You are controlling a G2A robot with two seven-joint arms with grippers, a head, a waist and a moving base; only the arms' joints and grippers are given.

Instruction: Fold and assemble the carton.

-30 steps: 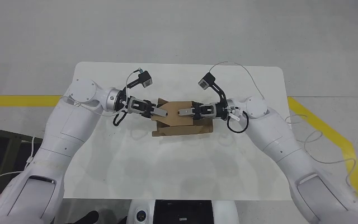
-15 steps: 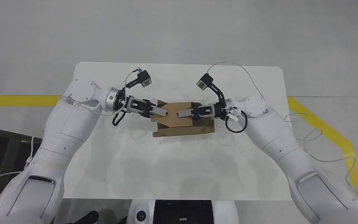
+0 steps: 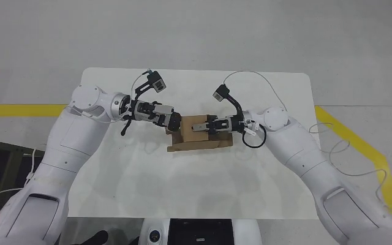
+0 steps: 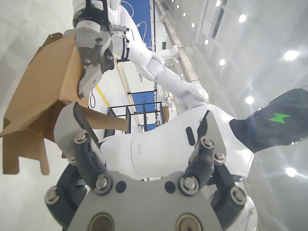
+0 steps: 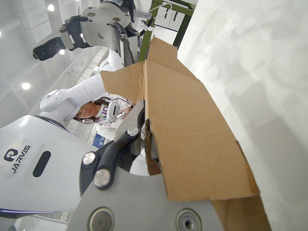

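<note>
A brown cardboard carton [image 3: 211, 139] is held half-formed above the middle of the white table [image 3: 122, 184]. My right gripper [image 3: 197, 127] lies over the carton's top from the right and is shut on its level top panel; one finger [image 5: 131, 123] presses the panel's inner face. The left wrist view has that same gripper [image 4: 87, 78] clamped on the carton [image 4: 41, 85]. My left gripper [image 3: 176, 122] sits at the carton's left end, open, with its fingers [image 4: 81, 121] spread wide beside a loose flap and holding nothing.
The table has bare room in front of and behind the carton. A green metal rack [image 5: 182, 17] stands beyond the table's edge. A yellow floor line [image 3: 30, 110] runs past both sides of the table.
My right gripper has moved down slightly at the carton's top. The left wrist has twisted and lifted slightly at the carton's left end, and the left flap has folded inward.
</note>
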